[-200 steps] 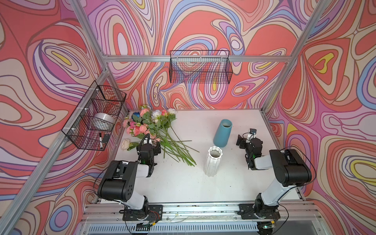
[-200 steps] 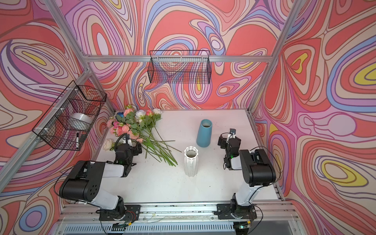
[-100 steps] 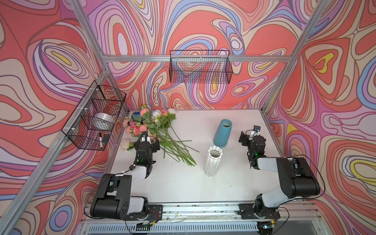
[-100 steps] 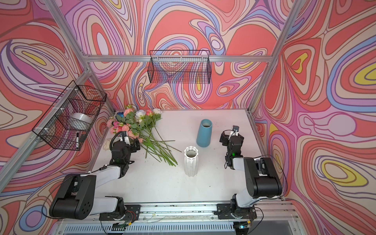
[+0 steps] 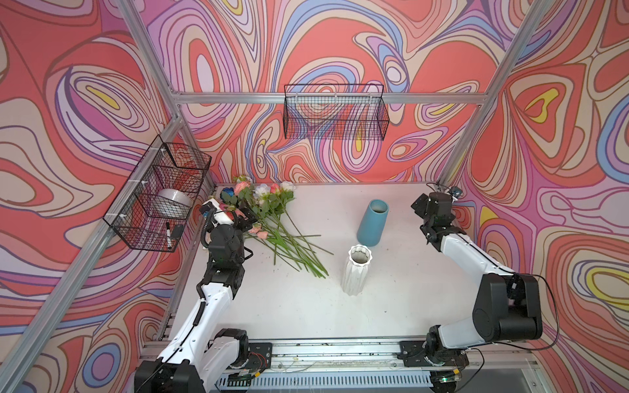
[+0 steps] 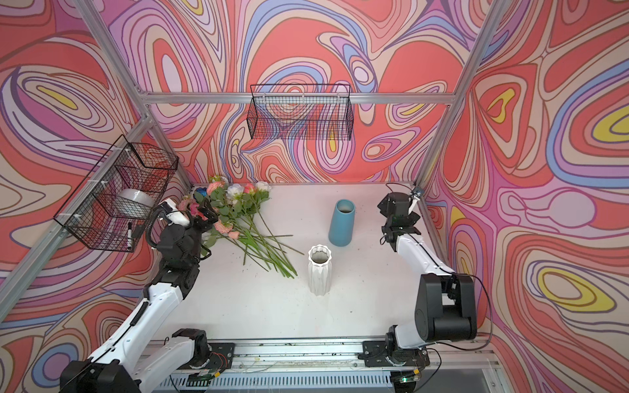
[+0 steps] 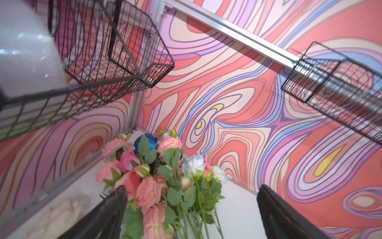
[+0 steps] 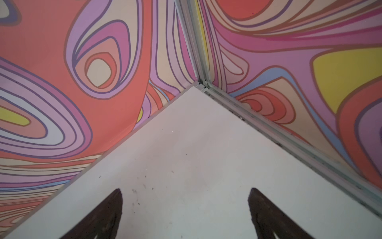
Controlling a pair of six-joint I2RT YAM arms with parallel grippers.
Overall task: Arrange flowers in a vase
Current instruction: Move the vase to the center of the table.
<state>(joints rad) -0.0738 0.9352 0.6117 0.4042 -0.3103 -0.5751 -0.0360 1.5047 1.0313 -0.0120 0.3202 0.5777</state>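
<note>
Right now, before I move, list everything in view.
flowers: one bunch, pink, peach, white, blue; lying far left, stems toward centre
blue vase: one, blue; upright, far centre
white vase: one, white; upright, centre, nearer
left-wall basket: one, black wire; left wall
back-wall basket: one, black wire; back wall
tape roll: one, pale grey; in left-wall basket
marker: one, black; in left-wall basket
table: one, white; under everything
left gripper: one, black; open, by the flower heads
right gripper: one, black; open, empty, far right corner
</note>
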